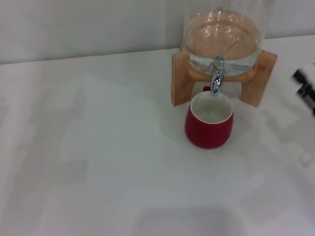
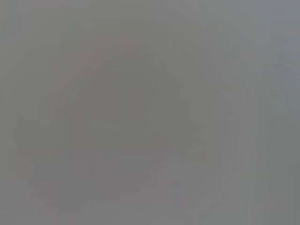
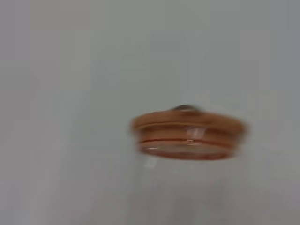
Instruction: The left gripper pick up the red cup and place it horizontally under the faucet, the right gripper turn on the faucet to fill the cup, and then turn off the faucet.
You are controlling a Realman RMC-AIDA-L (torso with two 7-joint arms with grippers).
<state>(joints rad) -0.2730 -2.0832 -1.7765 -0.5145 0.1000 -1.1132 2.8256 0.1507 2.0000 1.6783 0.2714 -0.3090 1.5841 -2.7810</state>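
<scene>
Cup [image 1: 209,121] placement looks done: the red cup stands upright on the white desk [image 1: 98,162], right below the faucet [image 1: 217,77], its cream inside open to the spout and its handle turned to the far side, toward the wooden stand [image 1: 181,78]. No hand holds it. The faucet hangs from the glass jar [image 1: 224,34], which rests in the stand at the far right of the desk. Whether water is running or already in the cup I cannot tell; the inside looks pale and no stream shows. The right gripper [image 1: 305,91] is only a dark shape at the right edge, well apart from the faucet, and I cannot tell how its fingers stand. Its wrist view shows the jar's wooden lid [image 3: 188,133]. The left gripper is out of sight, and its wrist view shows nothing clear. As I judge it, turning the faucet on and off may remain.
</scene>
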